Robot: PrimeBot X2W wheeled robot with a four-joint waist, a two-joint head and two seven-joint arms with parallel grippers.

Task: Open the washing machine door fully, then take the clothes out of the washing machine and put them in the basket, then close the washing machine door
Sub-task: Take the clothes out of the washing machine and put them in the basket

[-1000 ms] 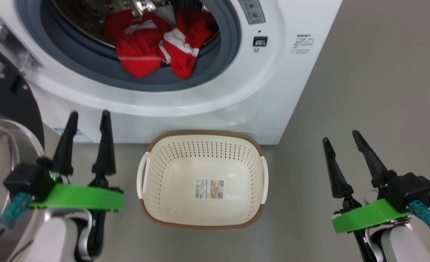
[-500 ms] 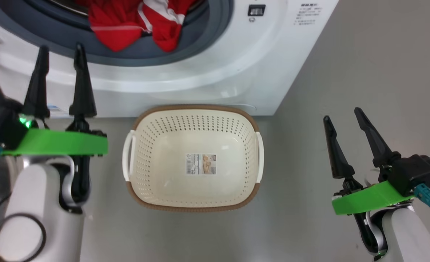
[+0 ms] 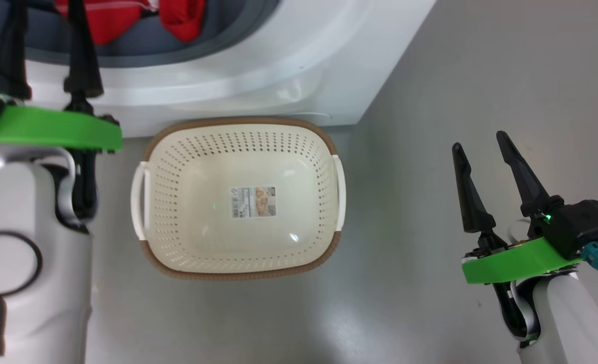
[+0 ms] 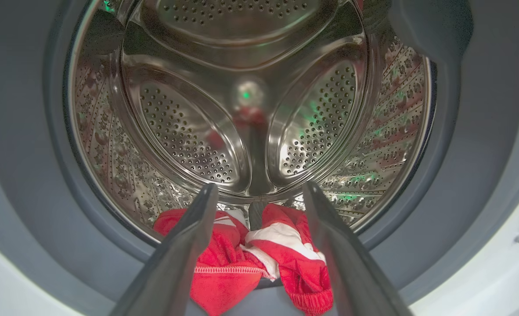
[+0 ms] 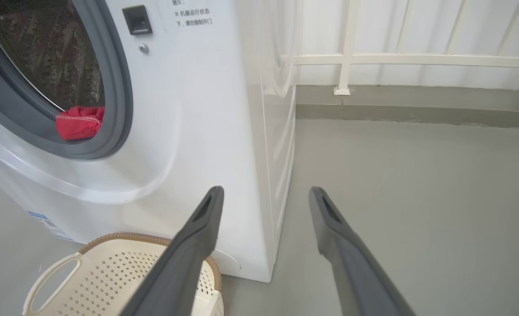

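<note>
Head view: basket [image 3: 187, 151], long axis left-to-right

Drum [image 4: 185, 131] perforated shiny steel; clothes [image 4: 226, 285] red cloth; basket [image 3: 238, 146] matt perforated plastic.

The left two-fingered dark gripper [image 4: 259, 186], on a green bracket [image 3: 51, 129] and pale forearm [image 3: 31, 263], is extended forward, fingers parted; the right gripper [image 3: 478, 140] is held farther back, likewise parted.
</note>
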